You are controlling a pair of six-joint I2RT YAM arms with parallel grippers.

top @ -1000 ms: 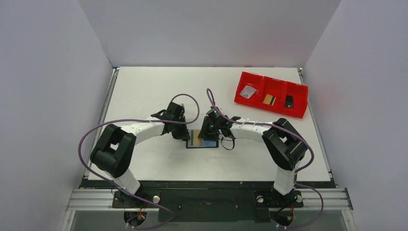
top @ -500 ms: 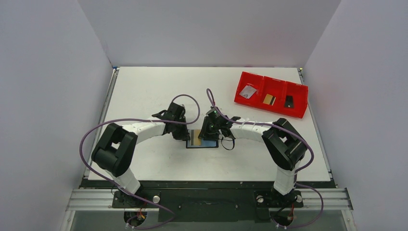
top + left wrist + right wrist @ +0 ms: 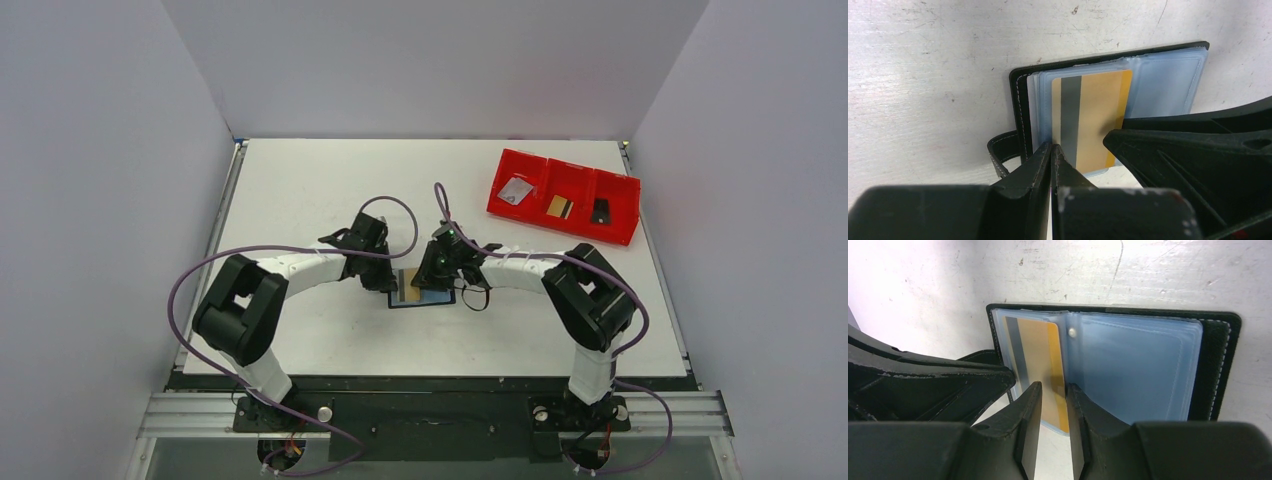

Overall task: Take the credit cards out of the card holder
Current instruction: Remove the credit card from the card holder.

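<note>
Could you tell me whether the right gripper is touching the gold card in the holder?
Cannot tell. In the right wrist view the right gripper straddles the gold card, jaws parted, but neither contact nor gap shows plainly.

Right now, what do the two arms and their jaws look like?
Left arm and right arm: white links between bulky black joint housings, each trailed by a purple cable. Jaws are matte black, tapered wedges with scuffed, whitish edges.
</note>
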